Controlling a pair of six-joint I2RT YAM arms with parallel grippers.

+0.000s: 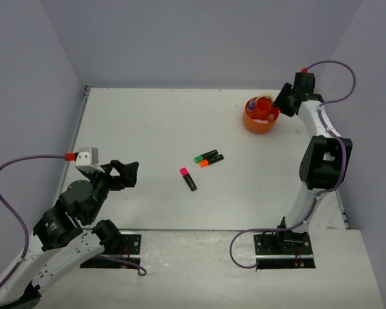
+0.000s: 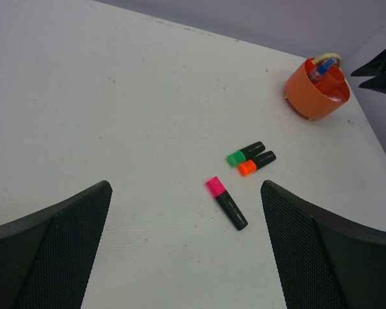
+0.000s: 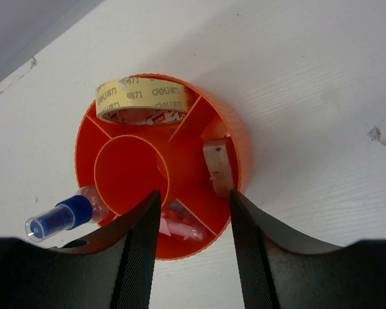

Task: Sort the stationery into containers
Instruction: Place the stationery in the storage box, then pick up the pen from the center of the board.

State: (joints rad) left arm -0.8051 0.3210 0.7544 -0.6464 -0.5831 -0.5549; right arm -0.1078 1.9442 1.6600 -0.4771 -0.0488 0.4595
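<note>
Three black highlighters lie mid-table: pink-capped, green-capped and orange-capped. The orange tub stands at the far right. It holds a tan tape roll, a clear glue bottle with a blue cap, a pale block and pink erasers, each in its own compartment. My right gripper hovers just over the tub's right rim, open, nothing between its fingers. My left gripper is wide open, high at the left, facing the highlighters.
Grey walls close the table at the back and both sides. The tub sits close to the right edge. The right arm's upright link stands between its base and the tub.
</note>
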